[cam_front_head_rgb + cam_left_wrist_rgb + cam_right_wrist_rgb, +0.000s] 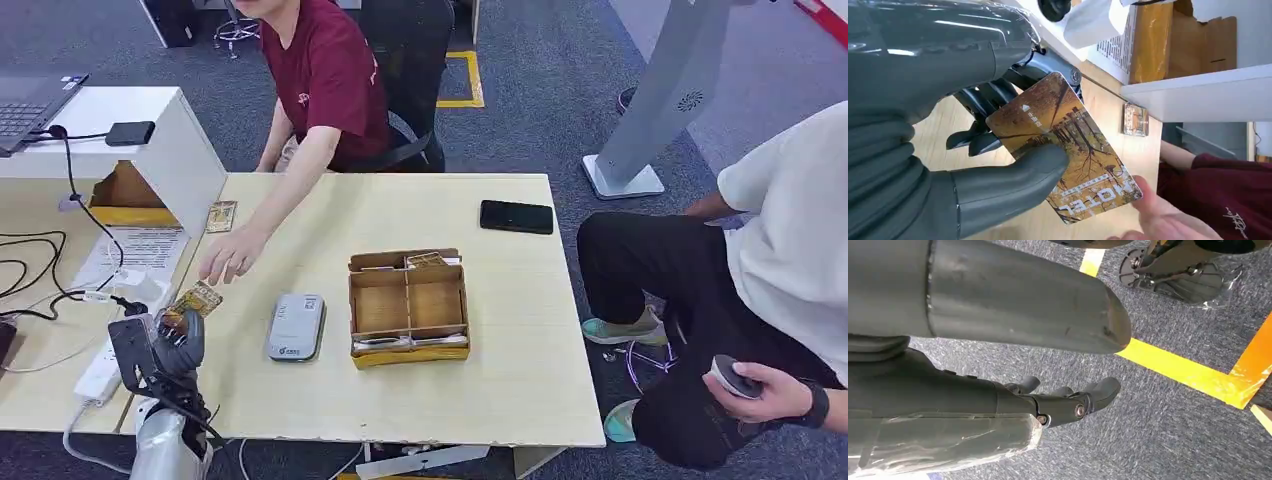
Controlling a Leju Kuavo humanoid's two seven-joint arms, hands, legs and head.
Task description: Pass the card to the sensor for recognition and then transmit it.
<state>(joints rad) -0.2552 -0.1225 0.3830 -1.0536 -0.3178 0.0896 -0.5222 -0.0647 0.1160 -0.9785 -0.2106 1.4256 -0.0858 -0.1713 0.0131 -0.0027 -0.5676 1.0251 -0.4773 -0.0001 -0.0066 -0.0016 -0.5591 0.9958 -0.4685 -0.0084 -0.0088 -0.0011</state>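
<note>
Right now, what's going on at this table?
The robot's left hand holds a motel key card between thumb and fingers above the table, left of the grey card reader. A person's hand reaches toward the card. The right hand hangs over the carpet, holding nothing.

The head view looks forward and down from high on the robot, taking in the whole table (400,390) at middle distance, with the left hand (165,345) at the lower left of the frame. The left wrist view sits close behind that hand (948,165) and is turned on its side; it faces across the tabletop toward the white stand (1198,92) at the upper right. Both views share the held card (195,300) (1068,150) and a person's reaching hand (230,255) (1163,220). The right wrist view looks down past the right hand (1058,400) at grey carpet (1158,440), very near.
</note>
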